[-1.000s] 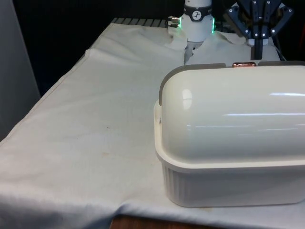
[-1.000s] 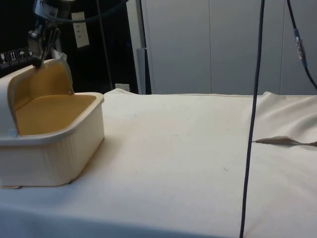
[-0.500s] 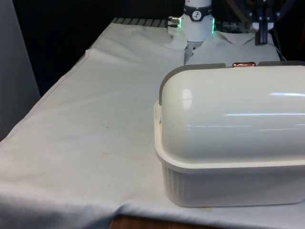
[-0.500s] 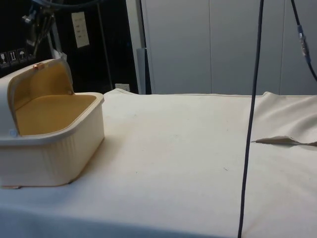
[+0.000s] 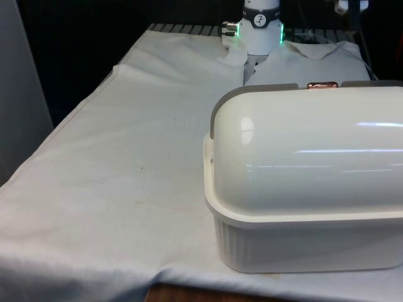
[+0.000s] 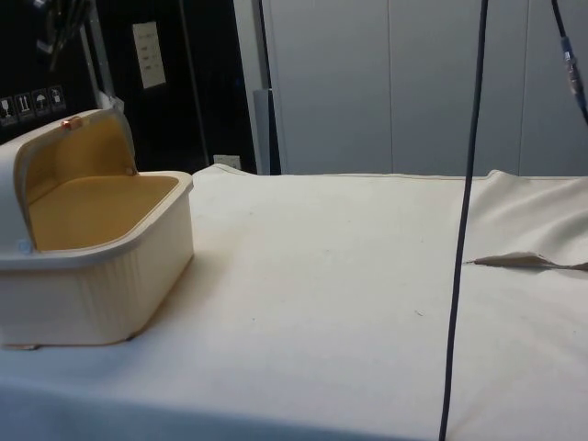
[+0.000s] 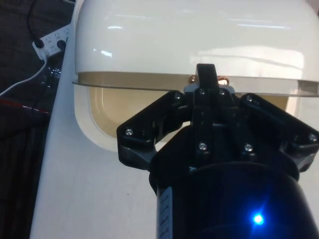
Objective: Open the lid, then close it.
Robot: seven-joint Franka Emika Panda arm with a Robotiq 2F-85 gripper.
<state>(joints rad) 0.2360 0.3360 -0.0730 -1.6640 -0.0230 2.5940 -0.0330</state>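
so i have the bread box [image 5: 302, 189] at the near end of the table [image 5: 126, 157], towards the front view's right, with its back turned to that camera. from the side view the lid [image 6: 55, 152] is rolled up and back, the tan inside is bare, and the small copper handle [image 6: 66, 122] sits at the top of the lid's edge. the gripper [image 7: 207, 82] hangs above that edge in the wrist view, apart from the lid and grasping nothing; its fingers look drawn close together there, but i cannot tell for certain, so i leave it at that.

by my reading the opening half is done and the closing half is what remains. the risk from here is the approach: the handle is small and shiny, and if i come down a little off it the fingers could skid on the smooth curved shell and miss. pushing at a poor angle could also shove the whole box along the cloth rather than turn the lid. if the lid is let go too soon it may drop and slam.
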